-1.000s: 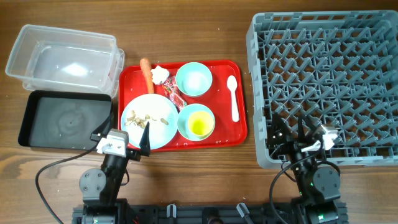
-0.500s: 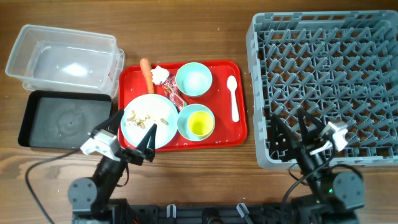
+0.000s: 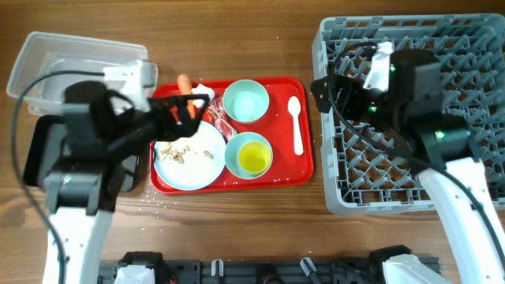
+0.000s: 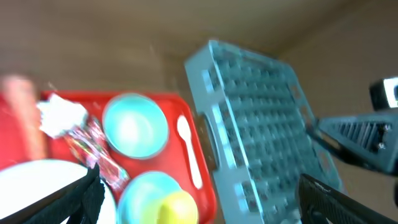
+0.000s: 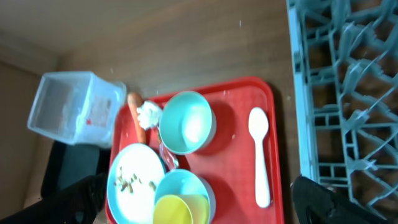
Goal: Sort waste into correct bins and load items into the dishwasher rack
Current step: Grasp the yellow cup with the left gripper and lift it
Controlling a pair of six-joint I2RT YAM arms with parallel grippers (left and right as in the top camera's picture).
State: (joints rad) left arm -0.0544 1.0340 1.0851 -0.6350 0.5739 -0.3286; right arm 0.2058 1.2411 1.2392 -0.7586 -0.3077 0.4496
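Crockery, smooth plastic, on flat red tray (image 3: 281,86): round white plate (image 3: 189,170) flecked with beige scraps (image 3: 185,150), blue bowl (image 3: 246,101), yellow cup (image 3: 252,161) nested in second bowl (image 3: 233,150), white spoon (image 3: 296,125). Grey peg-grid rack (image 3: 481,55) beside, on wood-grain desk (image 3: 237,229). We see left pincer (image 4: 198,183), right pincer (image 5: 199,186) both spread apart.

Both arms reach forward from their bases with elbows bent, pale forearms rising up the overhead view; the left one is blurred. The left gripper (image 3: 189,109) points to the robot's right, its dark fingers (image 4: 84,199) spread wide with nothing between them. The right gripper (image 3: 330,88) points left, its fingers (image 5: 323,202) equally far apart and bare
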